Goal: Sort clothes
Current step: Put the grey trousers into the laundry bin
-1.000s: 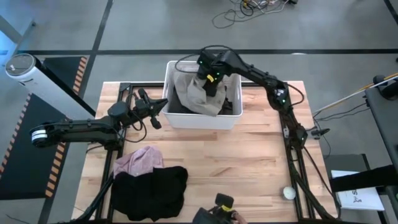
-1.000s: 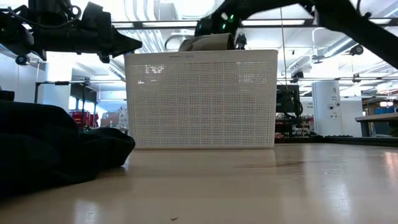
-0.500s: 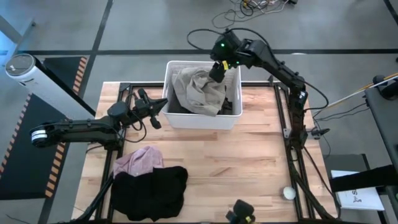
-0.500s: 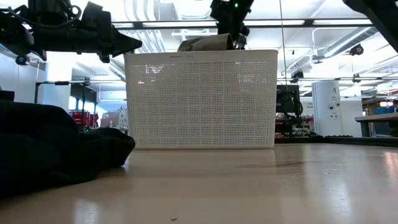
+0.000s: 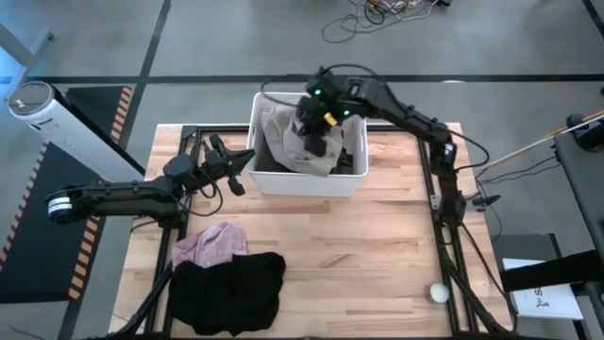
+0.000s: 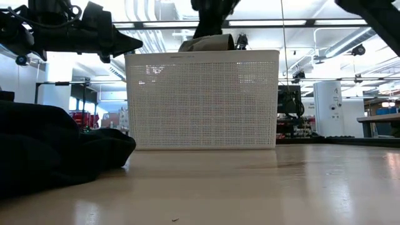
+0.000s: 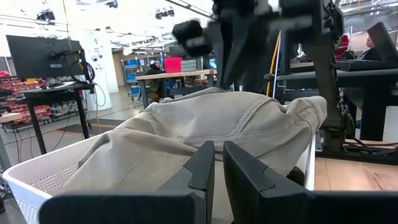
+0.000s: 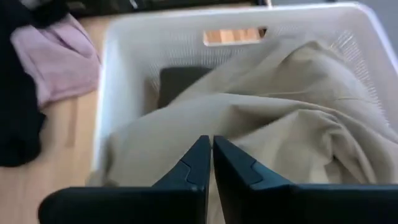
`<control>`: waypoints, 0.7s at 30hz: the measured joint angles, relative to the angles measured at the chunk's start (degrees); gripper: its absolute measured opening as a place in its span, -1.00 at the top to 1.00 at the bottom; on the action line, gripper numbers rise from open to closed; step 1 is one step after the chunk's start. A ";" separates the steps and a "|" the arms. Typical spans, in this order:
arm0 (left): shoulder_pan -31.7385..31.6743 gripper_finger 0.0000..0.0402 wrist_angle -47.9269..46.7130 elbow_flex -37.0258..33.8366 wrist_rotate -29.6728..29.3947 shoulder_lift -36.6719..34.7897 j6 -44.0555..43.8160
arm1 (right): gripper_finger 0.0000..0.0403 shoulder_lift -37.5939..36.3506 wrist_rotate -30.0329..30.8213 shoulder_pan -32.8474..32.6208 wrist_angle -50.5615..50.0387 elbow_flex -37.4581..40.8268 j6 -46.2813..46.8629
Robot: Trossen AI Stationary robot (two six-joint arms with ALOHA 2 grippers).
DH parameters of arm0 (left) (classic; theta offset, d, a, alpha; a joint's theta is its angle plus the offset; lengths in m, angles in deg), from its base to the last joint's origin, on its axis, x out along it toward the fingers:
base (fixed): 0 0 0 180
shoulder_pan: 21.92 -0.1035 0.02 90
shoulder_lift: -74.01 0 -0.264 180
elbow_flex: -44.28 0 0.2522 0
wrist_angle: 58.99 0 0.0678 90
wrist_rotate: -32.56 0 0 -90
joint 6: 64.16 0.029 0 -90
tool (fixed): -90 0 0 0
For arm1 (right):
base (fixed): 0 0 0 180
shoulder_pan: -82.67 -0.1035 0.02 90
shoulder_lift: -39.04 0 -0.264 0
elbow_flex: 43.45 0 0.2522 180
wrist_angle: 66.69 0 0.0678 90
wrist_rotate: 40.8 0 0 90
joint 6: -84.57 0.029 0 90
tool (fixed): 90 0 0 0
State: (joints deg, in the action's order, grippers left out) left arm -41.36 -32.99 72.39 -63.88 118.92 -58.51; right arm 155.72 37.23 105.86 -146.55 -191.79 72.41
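A khaki garment [image 5: 294, 140] [image 8: 267, 130] [image 7: 205, 121] lies heaped in the white lattice basket [image 5: 307, 181] [image 6: 200, 100], rising above its rim [image 6: 207, 42]. It lies over a dark piece [image 8: 177, 82]. My right gripper [image 5: 316, 132] [image 8: 208, 142] hangs shut just above the khaki heap, with nothing showing between its fingers. My left gripper [image 5: 248, 160] [image 7: 217, 146] is shut and points level at the basket's left rim. A pale pink shirt [image 5: 212, 244] and a black garment [image 5: 231, 288] [image 6: 44, 147] lie on the table's near left.
A small white ball [image 5: 439, 293] lies near the table's right front corner. Black frame rails [image 5: 444, 217] run along the table's right side. Bare wood stretches between the basket and the near edge, right of the black garment.
My right gripper rose off the khaki garment and swung toward the basket's far right rim. It then came back over the middle of the basket, tipping less steeply downward. The khaki garment lies heaped in the basket much as before.
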 joint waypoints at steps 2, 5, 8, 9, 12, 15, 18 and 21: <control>0.02 0.90 -0.04 0.00 -0.01 0.00 -0.01 | 0.99 2.21 0.35 0.09 0.58 -0.02 -0.90; 0.01 0.90 -0.03 0.00 -0.01 0.00 -0.22 | 1.00 6.13 1.20 1.22 -0.65 -0.02 -4.74; 0.00 0.90 -0.15 0.00 -0.01 0.00 -0.43 | 1.00 10.05 2.50 3.86 -3.27 0.02 -7.16; 0.00 0.90 -0.13 0.00 -0.01 -0.01 -0.47 | 1.00 11.38 2.44 4.98 -3.67 0.02 -7.16; 0.00 0.90 -0.43 0.00 -0.01 0.00 -0.52 | 1.00 14.71 1.44 7.75 -5.24 0.02 -7.00; 0.00 0.90 -0.76 0.00 -0.01 0.00 -0.53 | 1.00 17.36 0.95 9.08 -5.80 0.02 -8.03; 0.00 0.90 -0.93 0.00 -0.01 0.00 -0.52 | 1.00 19.20 -0.29 9.74 -5.57 -0.09 -9.01; 0.00 0.90 -1.00 0.00 -0.01 0.00 -0.52 | 1.00 20.30 -2.39 10.11 -5.26 -0.13 -9.98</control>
State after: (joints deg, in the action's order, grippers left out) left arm -41.36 -33.99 72.39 -63.89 118.92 -59.04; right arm 176.02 34.84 115.97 -151.81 -191.92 62.43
